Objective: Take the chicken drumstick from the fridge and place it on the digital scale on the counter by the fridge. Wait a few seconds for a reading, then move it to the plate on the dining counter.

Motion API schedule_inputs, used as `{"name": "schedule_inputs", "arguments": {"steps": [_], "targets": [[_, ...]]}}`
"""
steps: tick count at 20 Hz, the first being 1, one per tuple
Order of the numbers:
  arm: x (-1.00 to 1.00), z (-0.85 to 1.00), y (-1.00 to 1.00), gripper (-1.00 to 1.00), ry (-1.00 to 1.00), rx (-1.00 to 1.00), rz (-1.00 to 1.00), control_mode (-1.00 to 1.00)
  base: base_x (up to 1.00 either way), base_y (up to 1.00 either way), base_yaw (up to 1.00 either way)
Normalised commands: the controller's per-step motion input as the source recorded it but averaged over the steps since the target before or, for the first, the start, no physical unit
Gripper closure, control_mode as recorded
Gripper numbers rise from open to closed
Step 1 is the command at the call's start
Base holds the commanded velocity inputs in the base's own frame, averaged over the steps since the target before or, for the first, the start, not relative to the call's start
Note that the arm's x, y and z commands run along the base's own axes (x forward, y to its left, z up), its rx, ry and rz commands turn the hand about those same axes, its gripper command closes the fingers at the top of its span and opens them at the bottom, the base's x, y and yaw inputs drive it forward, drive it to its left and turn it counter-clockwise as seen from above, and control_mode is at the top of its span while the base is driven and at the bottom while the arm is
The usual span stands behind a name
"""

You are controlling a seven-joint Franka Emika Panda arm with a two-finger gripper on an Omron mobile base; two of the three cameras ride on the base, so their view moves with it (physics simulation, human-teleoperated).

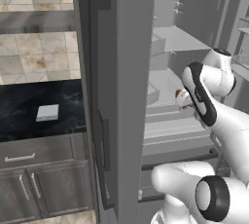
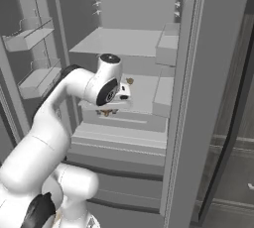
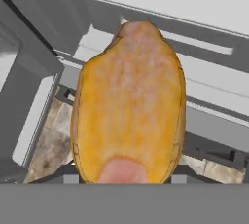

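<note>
The chicken drumstick (image 3: 129, 106) sits clamped in the gripper (image 2: 106, 112) just off the fridge (image 2: 134, 43) shelf front, so the pickup looks done. The arm is bent at the elbow, hand tilted downward. Weighing on the digital scale (image 1: 47, 113), left on the counter (image 1: 29, 106), and the plate remain.

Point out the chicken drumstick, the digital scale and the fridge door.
chicken drumstick (image 3: 129, 106): hand view, middle of its golden-orange skin.
digital scale (image 1: 47, 113): left base view, centre of its pale top, on the black counter.
fridge door (image 1: 119, 96): left base view, its open dark grey panel.
</note>
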Motion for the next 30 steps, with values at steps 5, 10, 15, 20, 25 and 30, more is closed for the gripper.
{"name": "schedule_inputs", "arguments": {"steps": [5,10,15,20,25,30], "targets": [[-0.92,0.55,0.04,1.0,0.06,0.0,-0.29,-1.0,0.0,0.0,0.0],[-0.93,0.53,0.0,1.0,0.04,0.0,-0.15,-1.0,0.0,0.0,0.0],[-0.77,0.22,0.03,1.0,0.0,0.0,0.0,-1.0,0.0,0.0,0.0],[-0.7,0.0,0.15,1.0,-0.01,0.0,0.05,-1.0,0.0,0.0,0.0],[-0.56,0.0,0.13,1.0,-0.03,0.0,0.03,-1.0,0.0,0.0,0.0],[-0.48,0.1,0.2,1.0,0.0,0.0,0.0,-1.0,0.0,0.0,0.0]]}}
